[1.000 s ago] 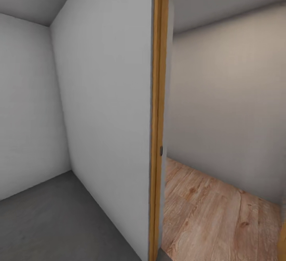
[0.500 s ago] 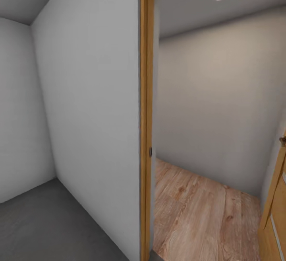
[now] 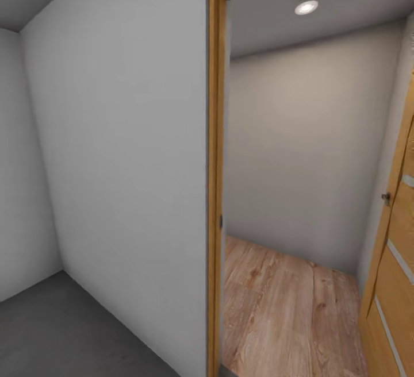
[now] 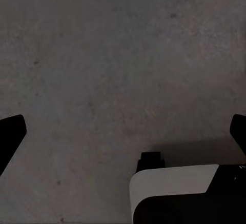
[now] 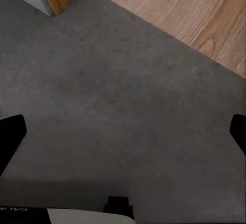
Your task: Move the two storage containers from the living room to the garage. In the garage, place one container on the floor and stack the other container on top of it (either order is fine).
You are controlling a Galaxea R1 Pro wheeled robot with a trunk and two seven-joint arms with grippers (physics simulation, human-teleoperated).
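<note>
Both grippers hang over the dark grey floor (image 4: 102, 55), fingers spread wide and empty: the left gripper (image 4: 123, 131) above bare concrete, the right gripper (image 5: 123, 131) near where grey meets pale wood planks (image 5: 195, 14). Ahead, a wooden door frame (image 3: 215, 193) edges a white wall (image 3: 126, 164); beyond lies a plank-floored room (image 3: 276, 308) under a ceiling light (image 3: 306, 6).

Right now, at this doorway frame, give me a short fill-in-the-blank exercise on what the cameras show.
1. The door frame is made of ____.
2. Beyond the doorway lies a pale ____ floor.
3. The left gripper hangs open over a dark ____ floor.
4. The ceiling light is switched ____.

Missing words: wood; wood-plank; grey; on
</note>
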